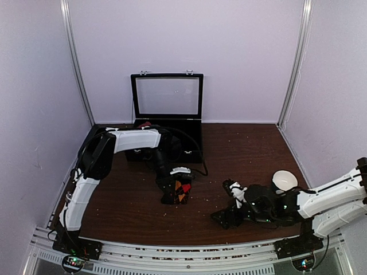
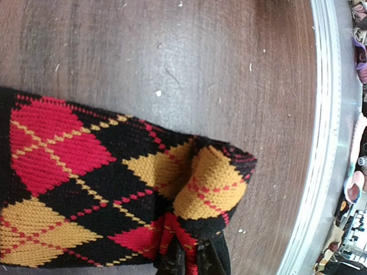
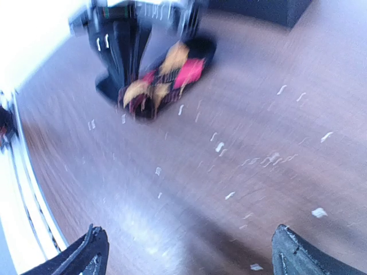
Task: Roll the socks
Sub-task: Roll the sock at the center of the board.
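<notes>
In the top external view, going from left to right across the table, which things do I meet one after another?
Left arm's elbow → argyle sock → right end effector → white round object.

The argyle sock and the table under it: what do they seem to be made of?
The sock looks like knitted fabric, soft and matte: the stitch rows show in its red and orange diamonds on black, and it bunches into folds. The table looks like dark brown wood or a wood-look laminate with a slight sheen: fine grain lines and a pale reflection. I cannot tell which.
</notes>
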`<state>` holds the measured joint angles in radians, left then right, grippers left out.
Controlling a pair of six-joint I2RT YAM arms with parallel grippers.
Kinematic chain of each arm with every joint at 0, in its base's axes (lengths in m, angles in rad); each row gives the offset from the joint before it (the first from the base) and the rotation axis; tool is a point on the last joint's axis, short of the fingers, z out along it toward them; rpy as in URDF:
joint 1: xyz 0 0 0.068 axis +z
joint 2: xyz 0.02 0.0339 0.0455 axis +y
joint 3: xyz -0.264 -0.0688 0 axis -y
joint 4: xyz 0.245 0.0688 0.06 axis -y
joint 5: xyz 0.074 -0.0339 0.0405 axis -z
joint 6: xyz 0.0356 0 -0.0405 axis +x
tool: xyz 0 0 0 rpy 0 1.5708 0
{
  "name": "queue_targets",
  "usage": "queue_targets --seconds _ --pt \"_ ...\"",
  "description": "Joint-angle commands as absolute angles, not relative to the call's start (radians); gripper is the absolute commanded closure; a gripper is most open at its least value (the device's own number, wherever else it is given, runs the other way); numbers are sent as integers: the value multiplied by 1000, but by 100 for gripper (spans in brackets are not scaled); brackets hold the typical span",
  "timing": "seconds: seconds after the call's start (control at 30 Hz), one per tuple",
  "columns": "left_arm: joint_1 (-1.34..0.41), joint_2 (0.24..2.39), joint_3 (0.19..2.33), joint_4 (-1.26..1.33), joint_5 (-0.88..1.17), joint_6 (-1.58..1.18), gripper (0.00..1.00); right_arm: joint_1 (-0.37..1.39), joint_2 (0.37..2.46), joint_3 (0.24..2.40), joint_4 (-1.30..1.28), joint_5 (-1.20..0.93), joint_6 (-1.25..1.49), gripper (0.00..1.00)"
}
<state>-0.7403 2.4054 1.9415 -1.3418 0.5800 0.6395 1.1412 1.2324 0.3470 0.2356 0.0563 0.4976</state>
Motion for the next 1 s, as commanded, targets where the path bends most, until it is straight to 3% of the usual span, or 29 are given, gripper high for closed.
queue_targets --seconds 0.0,0.13,0.33,0.53,0.73,0.97 --pt "-750 2469 1959 -1345 486 613 100 1139 1115 227 494 122 395 0" --pt "-750 2509 2021 -1395 488 618 100 1222 1234 348 406 89 2 0" --pt "-751 2546 2085 -1448 500 618 100 1230 1491 600 260 -20 -260 0" --pt "-751 2549 2085 -1456 509 633 100 1213 1687 775 290 -3 -432 21" --pt "-752 2553 2090 -1457 512 644 100 1124 1837 959 194 -126 -471 48" --pt "-749 2553 2088 -1459 515 651 100 1068 1919 1043 155 -185 -487 54"
